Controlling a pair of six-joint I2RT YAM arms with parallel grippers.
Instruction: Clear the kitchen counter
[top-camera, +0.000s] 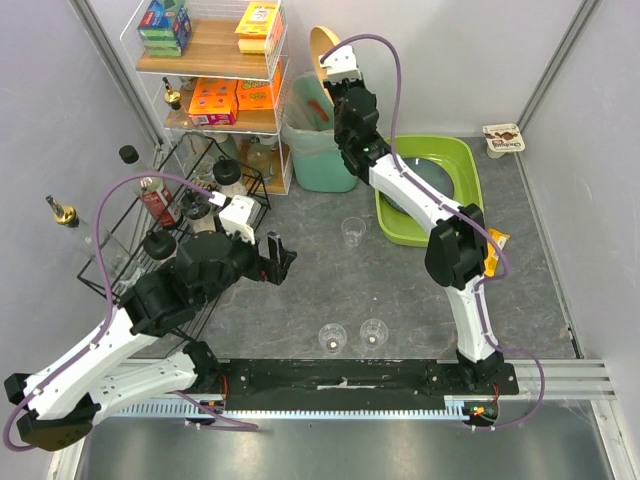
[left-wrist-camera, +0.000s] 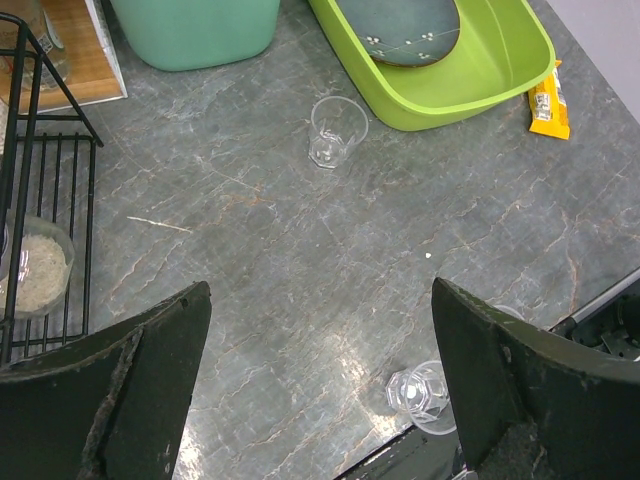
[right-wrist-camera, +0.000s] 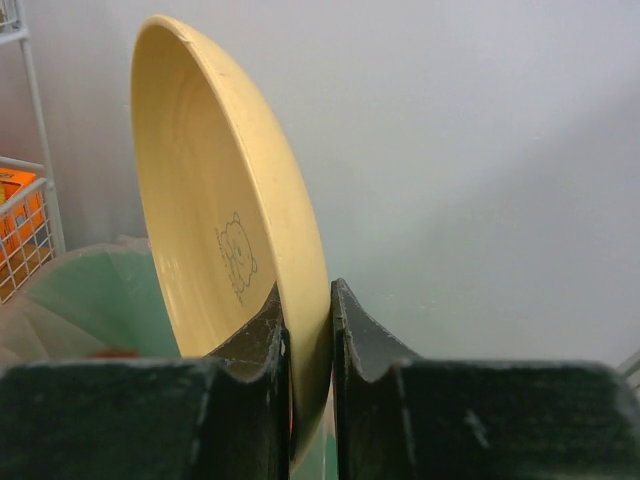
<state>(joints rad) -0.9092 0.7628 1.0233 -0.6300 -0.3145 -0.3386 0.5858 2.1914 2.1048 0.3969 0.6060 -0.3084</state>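
— Right, what's the biggest thing out there?

— Well, the kitchen counter (top-camera: 300, 290), grey and mottled, spreads under both arms. The lime-green tub (top-camera: 470, 165) sits toward its far right corner, and the teal bin (top-camera: 322, 150) is just beside it at the far edge.

— And the right gripper (right-wrist-camera: 308, 330)?

— Jaws narrow, pinched on the rim of a yellow plate (right-wrist-camera: 230, 220). The plate stands on edge, long axis upright, high over the bin's mouth. So the bin lies straight below those jaws, but I'd judge a move across to the lime-green tub comes next.

— Left side?

— The left gripper (left-wrist-camera: 320, 370) hovers over the counter's middle, jaws spread wide, holding nothing. A clear cup (left-wrist-camera: 336, 130) stands ahead of it toward the far edge, and a second cup (left-wrist-camera: 420, 392) is down by the near edge. That arm is plainly the nearer one for the cups.

— Anything you can't see?

— The plate's lower rim hides behind the fingers, the bin's contents are hard to make out, and the second cup is partly behind a finger.
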